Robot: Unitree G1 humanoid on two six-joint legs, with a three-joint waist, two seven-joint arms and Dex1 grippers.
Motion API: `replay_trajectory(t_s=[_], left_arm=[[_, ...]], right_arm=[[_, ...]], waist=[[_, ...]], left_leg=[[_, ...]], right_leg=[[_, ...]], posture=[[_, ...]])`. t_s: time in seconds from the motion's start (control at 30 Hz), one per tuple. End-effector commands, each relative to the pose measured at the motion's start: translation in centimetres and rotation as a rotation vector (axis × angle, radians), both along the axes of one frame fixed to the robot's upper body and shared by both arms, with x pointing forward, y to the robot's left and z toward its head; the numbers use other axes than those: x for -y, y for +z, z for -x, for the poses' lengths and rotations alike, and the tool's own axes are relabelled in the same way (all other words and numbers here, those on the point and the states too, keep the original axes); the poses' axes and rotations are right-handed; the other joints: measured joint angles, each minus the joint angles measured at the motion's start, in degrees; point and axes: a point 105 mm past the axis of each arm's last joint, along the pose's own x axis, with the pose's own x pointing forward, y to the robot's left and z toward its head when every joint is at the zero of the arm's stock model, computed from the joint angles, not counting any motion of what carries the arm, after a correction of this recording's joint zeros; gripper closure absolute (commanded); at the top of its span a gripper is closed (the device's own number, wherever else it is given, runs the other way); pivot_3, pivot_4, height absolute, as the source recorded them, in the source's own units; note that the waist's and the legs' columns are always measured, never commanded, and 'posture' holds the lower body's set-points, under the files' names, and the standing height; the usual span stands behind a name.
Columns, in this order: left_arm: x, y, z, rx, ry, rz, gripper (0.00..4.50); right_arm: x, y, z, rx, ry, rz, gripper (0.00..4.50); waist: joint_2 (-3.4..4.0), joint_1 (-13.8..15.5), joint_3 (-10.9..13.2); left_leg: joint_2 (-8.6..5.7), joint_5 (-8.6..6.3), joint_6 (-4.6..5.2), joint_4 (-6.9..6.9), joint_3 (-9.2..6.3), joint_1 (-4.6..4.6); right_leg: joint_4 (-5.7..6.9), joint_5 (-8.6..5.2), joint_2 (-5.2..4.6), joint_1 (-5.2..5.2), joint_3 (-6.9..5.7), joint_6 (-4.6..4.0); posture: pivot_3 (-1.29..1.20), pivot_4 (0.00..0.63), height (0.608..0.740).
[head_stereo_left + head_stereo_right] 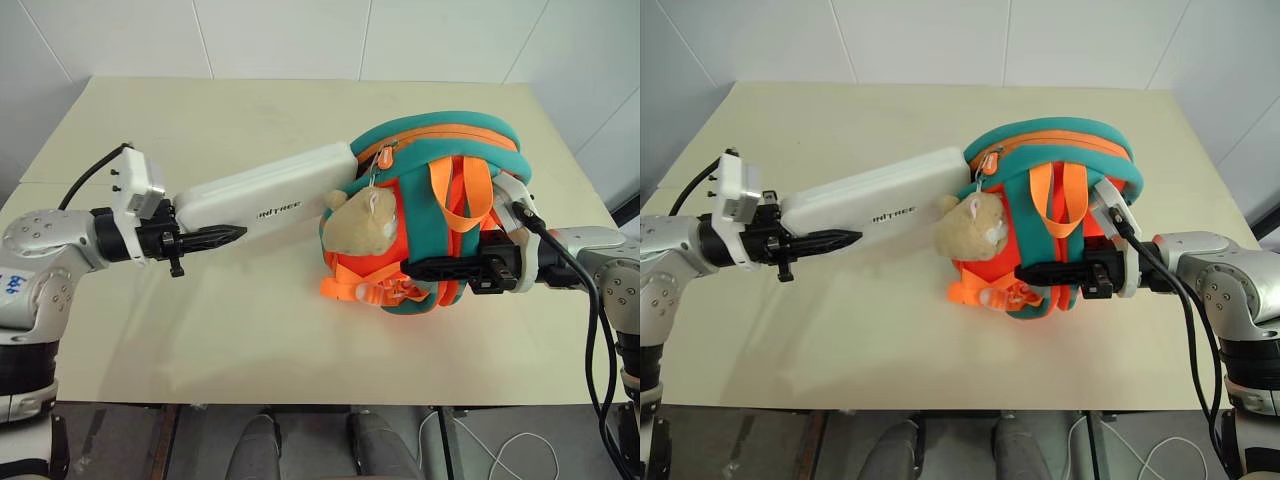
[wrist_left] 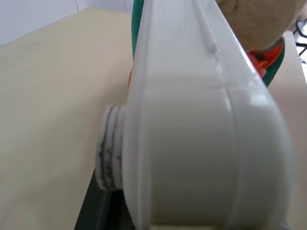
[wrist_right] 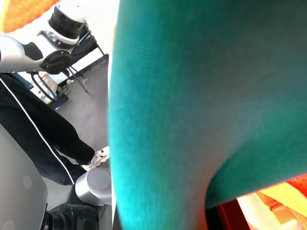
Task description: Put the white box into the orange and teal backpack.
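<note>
Left eye view: left gripper (image 1: pixel 215 238) fingers grasp the near end of the rigid, smooth white box (image 1: pixel 270 188), its far end at the orange and teal backpack (image 1: pixel 440 215) on the desk (image 1: pixel 250 330); right gripper (image 1: pixel 440 270) clenched on soft strap.

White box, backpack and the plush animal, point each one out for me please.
white box (image 1: pixel 262 192), left eye view, middle of its long top face
backpack (image 1: pixel 440 132), left eye view, teal upper rim
plush animal (image 1: pixel 968 225), right eye view, its tan head
</note>
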Motion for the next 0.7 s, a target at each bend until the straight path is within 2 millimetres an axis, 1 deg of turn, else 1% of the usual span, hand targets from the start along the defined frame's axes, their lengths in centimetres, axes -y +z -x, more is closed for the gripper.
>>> replay_trajectory(t_s=[0.03,0.07,0.13,0.23,0.3,0.37,0.4,0.43,0.5,0.57,0.63,0.7], left_arm=[[0.1,0.8,-0.6,0.052,-0.034,-0.09,3.23],[0.1,0.8,-0.7,0.051,-0.042,-0.098,3.23],[1.5,0.7,-1.5,0.023,-0.109,-0.185,3.23],[2.8,0.9,-2.6,0.013,-0.163,-0.281,3.23],[4.0,0.8,-3.9,0.011,-0.169,-0.41,3.23],[5.5,1.1,-4.6,-0.01,-0.185,-0.455,3.23],[5.8,1.3,-4.8,-0.016,-0.192,-0.456,3.23],[7.5,1.5,-5.1,-0.02,-0.217,-0.438,3.23],[9.6,1.9,-5.4,-0.021,-0.248,-0.42,3.23],[13.3,1.8,-6.0,-0.017,-0.271,-0.371,3.23],[15.4,1.3,-6.3,-0.021,-0.285,-0.359,3.23],[16.7,0.5,-6.5,-0.025,-0.29,-0.362,3.23]], right_arm=[[-0.2,1.1,0.4,0.045,0.022,-0.01,4.49],[-0.2,1.1,0.3,0.045,0.023,-0.01,4.49],[-0.5,1.6,0.3,0.067,0.034,-0.017,4.49],[-0.7,2.1,0.2,0.084,0.048,-0.022,4.49],[-0.9,2.3,0.3,0.09,0.06,-0.022,4.49],[-1.0,2.3,0.2,0.098,0.068,-0.021,4.49],[-1.0,2.3,0.2,0.1,0.069,-0.02,4.49],[-1.1,2.5,-0.1,0.116,0.062,-0.025,4.49],[-1.2,2.8,-0.4,0.134,0.054,-0.032,4.49],[-1.3,3.0,-0.7,0.15,0.05,-0.036,4.49],[-1.4,3.0,-0.7,0.154,0.054,-0.035,4.49],[-1.5,3.0,-0.6,0.156,0.06,-0.037,4.49]], waist=[[0.0,0.0,0.0],[0.0,0.0,0.0],[0.0,0.0,0.0],[0.0,0.2,0.0],[0.0,0.2,0.0],[0.0,0.5,0.0],[0.0,0.5,0.0],[0.0,0.5,0.0],[0.0,0.6,0.0],[0.01,0.8,0.0],[0.01,1.1,0.0],[0.02,1.1,0.0]], left_leg=[[0.0,0.0,0.0,-0.01,0.0,0.0],[0.0,0.0,0.0,-0.02,0.0,0.0],[0.0,-0.01,0.01,-0.01,0.01,0.0],[-0.01,0.01,0.0,0.08,-0.01,-0.02],[-0.02,0.01,0.01,0.11,-0.01,0.0],[-0.03,0.01,0.01,0.16,-0.06,-0.02],[-0.04,0.01,0.01,0.17,-0.05,-0.03],[-0.05,0.0,0.02,0.18,-0.04,-0.03],[-0.04,-0.01,0.04,0.18,-0.04,-0.03],[-0.04,-0.01,0.03,0.2,-0.05,-0.04],[-0.04,-0.01,0.04,0.28,-0.06,-0.07],[-0.04,-0.03,0.07,0.42,-0.07,-0.17]], right_leg=[[0.0,0.0,0.0,0.0,-0.01,0.0],[0.0,-0.01,0.0,-0.01,-0.01,0.0],[-0.01,-0.02,0.0,0.0,0.0,0.01],[0.11,-0.02,0.05,-0.01,-0.02,0.02],[0.11,-0.02,0.03,0.04,0.0,0.03],[0.12,-0.02,0.07,0.04,-0.04,0.03],[0.12,-0.02,0.07,0.05,-0.02,0.03],[0.11,-0.02,0.06,0.05,-0.01,0.05],[0.15,-0.04,0.06,0.04,0.0,0.07],[0.2,-0.05,0.06,0.01,0.0,0.08],[0.23,-0.06,0.06,0.01,0.0,0.1],[0.24,-0.06,0.07,-0.03,0.0,0.1]], posture=[[0.0,0.15,0.74],[0.0,0.15,0.74],[0.0,0.15,0.74],[0.0,0.15,0.74],[0.0,0.15,0.74],[0.0,0.15,0.74],[0.0,0.15,0.74],[0.0,0.15,0.74],[0.0,0.15,0.74],[0.0,0.15,0.74],[0.0,0.15,0.74],[0.0,0.15,0.74]])
